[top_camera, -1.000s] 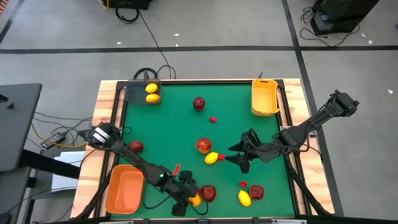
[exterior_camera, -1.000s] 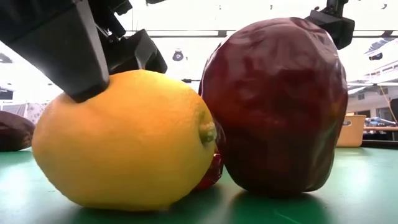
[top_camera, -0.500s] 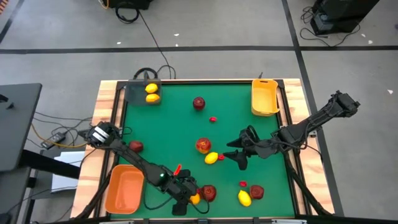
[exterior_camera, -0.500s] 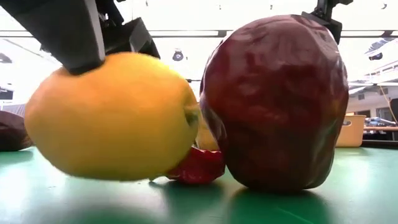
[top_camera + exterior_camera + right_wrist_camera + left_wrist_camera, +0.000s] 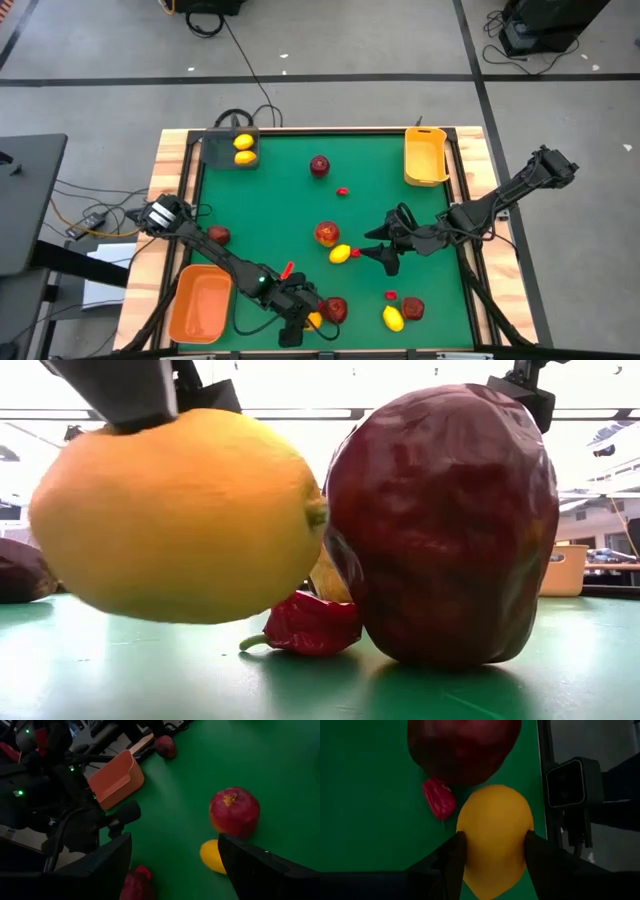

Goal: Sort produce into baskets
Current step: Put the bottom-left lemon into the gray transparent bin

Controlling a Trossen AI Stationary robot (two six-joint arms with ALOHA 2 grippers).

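One smooth yellow lemon (image 5: 494, 837), clamped in our left tool (image 5: 492, 851), clears the table (image 5: 370, 820); next, carry it basketward. Right tool (image 5: 175, 865) gapes empty.

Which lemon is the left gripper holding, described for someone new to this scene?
Start at the green table's near edge, right of the orange basket. There the left gripper clamps a lemon beside a dark red apple. It alone hangs above the mat.

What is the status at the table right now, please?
Left gripper shut on a lemon, clear of the mat. Right gripper open, hovering mid-table. Dark red apple touching the lemon.
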